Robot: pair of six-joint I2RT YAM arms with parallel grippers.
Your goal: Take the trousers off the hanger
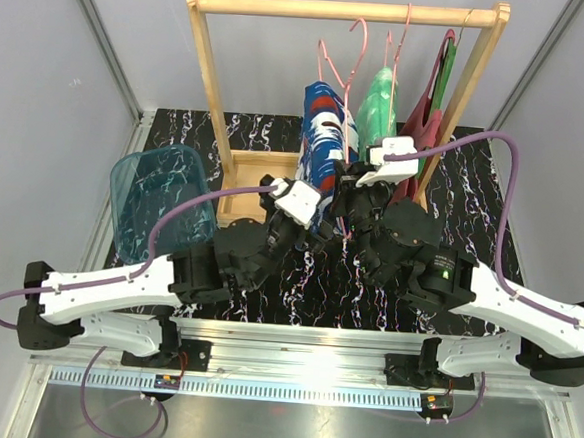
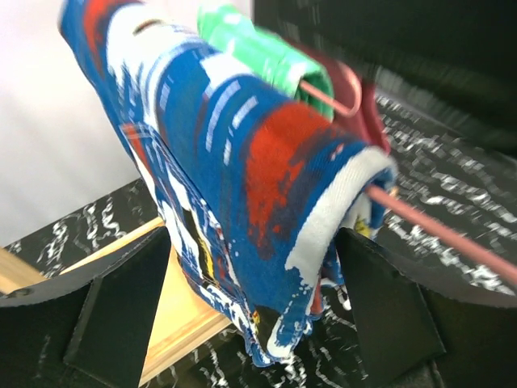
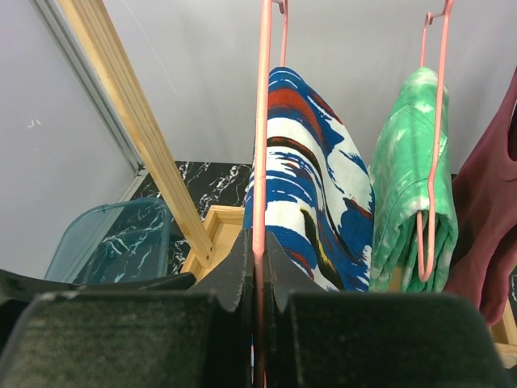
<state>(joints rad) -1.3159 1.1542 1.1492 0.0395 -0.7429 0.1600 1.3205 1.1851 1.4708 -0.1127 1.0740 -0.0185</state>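
A: Where are the blue trousers [image 2: 242, 178]?
B: Draped over the pink hanger [image 3: 261, 121], toward the desk's far edge. The right gripper [image 3: 258, 279] pinches its wire; the left gripper [image 2: 254, 315] is spread around the lower end.
A: Handling?
B: Looks soft and light, so grab the thick lower fold.

Lighting's bright and even from overhead on my end, shadows barely there. Only hot spot is glare on the metal rail [image 1: 327, 367] at the near edge. Left wrist view is smeary, the blue trousers [image 2: 242, 178] and pink hanger [image 2: 436, 229] look soft. The right gripper's fingers [image 3: 121, 339] up close are dark and fuzzy
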